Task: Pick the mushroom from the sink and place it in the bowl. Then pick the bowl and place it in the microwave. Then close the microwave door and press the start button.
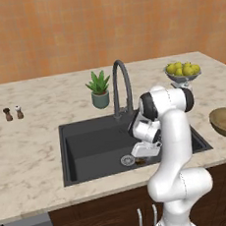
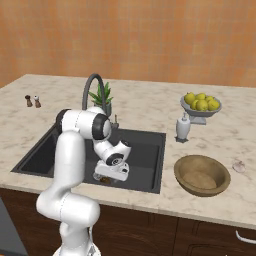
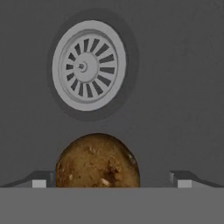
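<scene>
We see the small brown rounded mushroom (image 3: pixel 98 161) on the dark grey rectangular sink (image 1: pixel 89 147) floor beside the drain, between our wide-open gripper (image 3: pixel 109 178) fingers, ungrasped. The tan wooden bowl (image 2: pixel 202 174) sits empty on the tabletop.

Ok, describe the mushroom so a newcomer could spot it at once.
Find the dark grey sink set in the marble counter, then the round silver drain on its floor. The mushroom lies on the sink floor right beside that drain, between the open gripper's fingertips: a small brown, speckled, rounded lump, unlike the yellow-green fruits on the counter.

One mushroom (image 3: pixel 97 161), one bowl (image 2: pixel 202 174), two shakers (image 1: pixel 13 113).
</scene>
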